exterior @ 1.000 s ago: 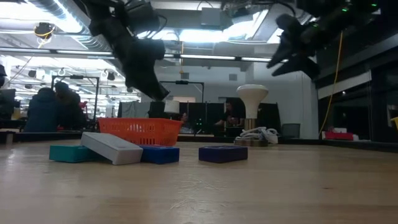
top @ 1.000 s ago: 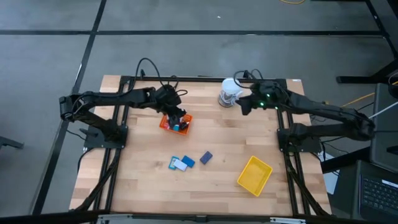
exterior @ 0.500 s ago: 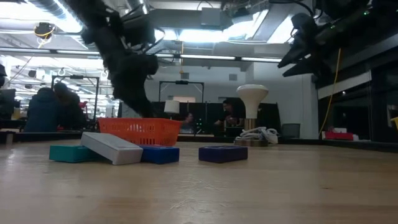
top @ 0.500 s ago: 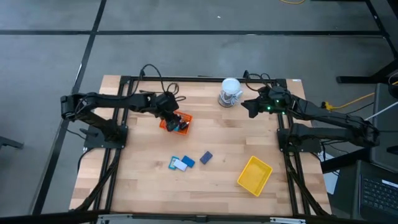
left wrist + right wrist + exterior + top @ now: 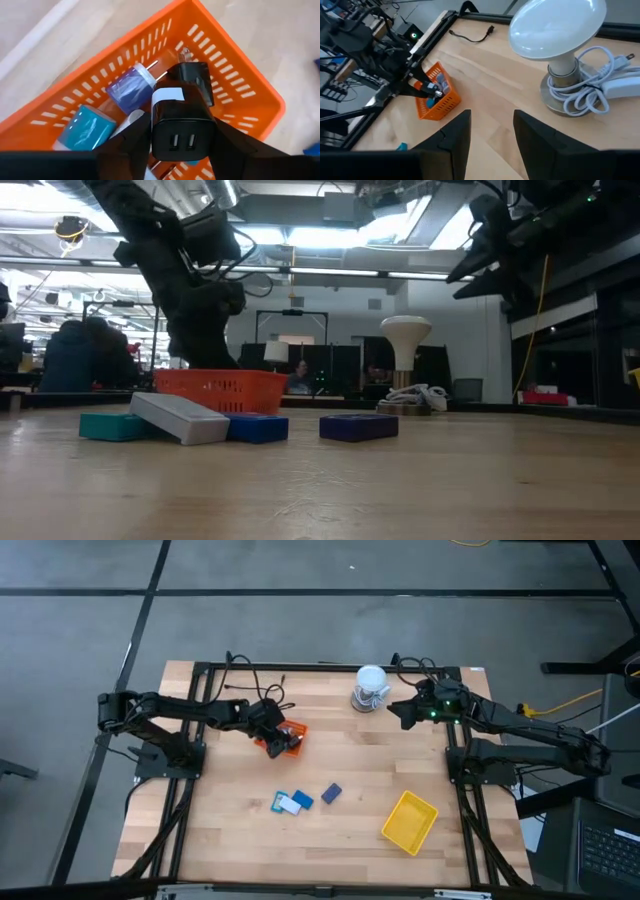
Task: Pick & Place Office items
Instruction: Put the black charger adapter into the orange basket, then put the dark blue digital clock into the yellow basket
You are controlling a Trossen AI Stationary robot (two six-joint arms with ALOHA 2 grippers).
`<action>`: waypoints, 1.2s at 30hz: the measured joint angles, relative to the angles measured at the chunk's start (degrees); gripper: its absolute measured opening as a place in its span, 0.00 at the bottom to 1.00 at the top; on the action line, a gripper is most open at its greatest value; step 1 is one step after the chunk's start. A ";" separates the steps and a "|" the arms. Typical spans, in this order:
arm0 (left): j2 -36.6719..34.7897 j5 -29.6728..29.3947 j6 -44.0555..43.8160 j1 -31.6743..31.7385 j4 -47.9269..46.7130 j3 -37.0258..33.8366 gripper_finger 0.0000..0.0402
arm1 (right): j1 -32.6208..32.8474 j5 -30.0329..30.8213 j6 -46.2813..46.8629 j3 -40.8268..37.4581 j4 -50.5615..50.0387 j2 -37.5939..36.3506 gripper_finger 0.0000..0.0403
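Left gripper (image 5: 182,145) down in orange tray (image 5: 240,75), clamped on black charger (image 5: 182,122).
Right gripper (image 5: 492,130) raised far right, fingers apart, empty; items beneath charger partly hidden.

Bright overhead light, glare, soft shadows

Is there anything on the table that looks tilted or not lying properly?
Yes. In the low view, the white block lies askew, one end propped on the teal block, the other on the table. Nothing else stands out.
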 joint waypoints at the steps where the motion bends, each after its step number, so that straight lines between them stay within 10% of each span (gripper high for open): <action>1: 0.00 -0.63 -0.50 0.00 -0.05 -0.02 0.44 | 0.00 0.00 0.05 0.00 0.13 0.00 0.38; 9: 0.00 -0.58 -2.02 0.04 0.87 0.42 0.70 | 0.00 -0.13 0.83 0.00 0.28 0.00 0.38; 30: -0.17 -4.55 -2.29 -2.27 7.73 17.93 0.71 | 0.07 -1.72 1.43 0.00 -2.26 7.41 0.38; 36: -0.24 -10.56 -0.03 -3.54 10.08 19.67 0.72 | -1.74 -17.69 2.08 0.02 15.33 14.68 0.38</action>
